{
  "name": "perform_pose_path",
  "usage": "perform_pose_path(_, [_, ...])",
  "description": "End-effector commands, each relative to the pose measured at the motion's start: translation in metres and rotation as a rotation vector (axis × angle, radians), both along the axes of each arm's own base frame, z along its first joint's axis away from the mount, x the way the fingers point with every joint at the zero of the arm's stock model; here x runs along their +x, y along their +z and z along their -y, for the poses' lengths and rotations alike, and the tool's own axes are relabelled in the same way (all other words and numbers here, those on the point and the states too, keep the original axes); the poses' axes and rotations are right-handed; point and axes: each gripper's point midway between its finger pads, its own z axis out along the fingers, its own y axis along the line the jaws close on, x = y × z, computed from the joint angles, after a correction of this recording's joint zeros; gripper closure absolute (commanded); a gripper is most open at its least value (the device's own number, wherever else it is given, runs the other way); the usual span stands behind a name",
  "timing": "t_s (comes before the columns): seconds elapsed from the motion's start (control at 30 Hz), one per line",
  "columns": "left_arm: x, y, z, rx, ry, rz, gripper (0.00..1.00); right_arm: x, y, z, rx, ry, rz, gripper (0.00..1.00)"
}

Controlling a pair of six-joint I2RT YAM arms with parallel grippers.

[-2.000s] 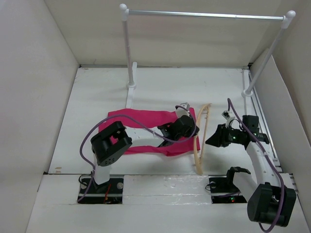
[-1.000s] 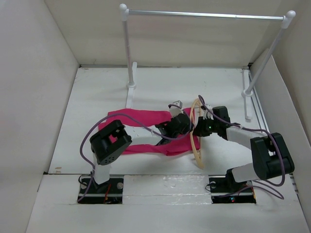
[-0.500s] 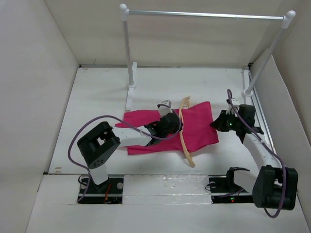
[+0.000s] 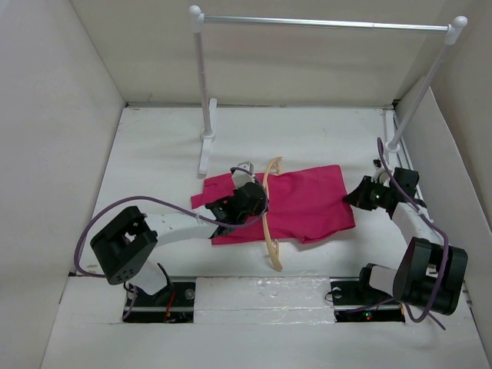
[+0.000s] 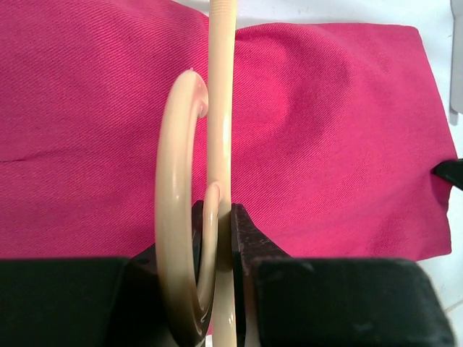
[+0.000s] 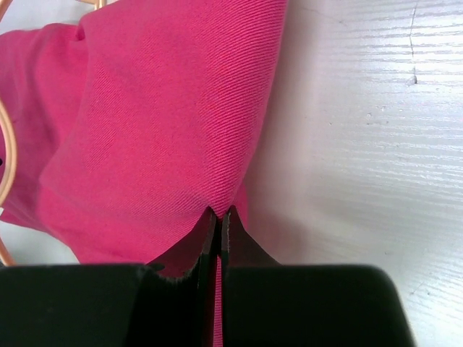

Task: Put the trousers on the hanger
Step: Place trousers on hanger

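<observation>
The magenta-pink trousers (image 4: 304, 201) lie folded on the table, passing through the pale tan wooden hanger (image 4: 267, 219), which crosses them near their middle. My left gripper (image 4: 247, 201) is shut on the hanger at its hook; the left wrist view shows the hook (image 5: 176, 217) and the bar (image 5: 221, 108) over the pink cloth (image 5: 340, 130). My right gripper (image 4: 355, 200) is shut on the right edge of the trousers (image 6: 159, 123); the jaws pinch a fold of cloth.
A white-and-silver clothes rail (image 4: 323, 24) stands at the back, its feet at back left (image 4: 206, 146) and back right (image 4: 392, 146). White walls enclose the table on three sides. Bare white table (image 6: 369, 144) lies right of the trousers.
The hanger and my left gripper have moved left along the trousers. My right gripper has pulled the trousers' edge further right, so more cloth lies right of the hanger.
</observation>
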Motion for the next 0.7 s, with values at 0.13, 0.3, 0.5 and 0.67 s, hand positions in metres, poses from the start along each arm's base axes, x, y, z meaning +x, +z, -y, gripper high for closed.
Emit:
perform_pose_path(0.13, [0.008,0.013,-0.031,0.097,0.081,0.054,1.00,0.025,0.006,0.012,-0.031,0.000,0.088,1.00])
perform_pose_path(0.3, [0.014,0.028,-0.022,0.061,0.078,0.076,1.00,0.020,-0.010,0.010,-0.021,0.011,0.047,1.00])
perform_pose_path(0.5, [0.022,0.035,-0.017,0.040,0.118,0.080,1.00,0.005,-0.028,0.006,-0.014,0.010,0.000,1.00])
perform_pose_path(0.67, [0.024,0.047,-0.008,0.019,0.109,0.098,1.00,-0.010,-0.038,0.002,-0.006,0.007,-0.039,1.00])
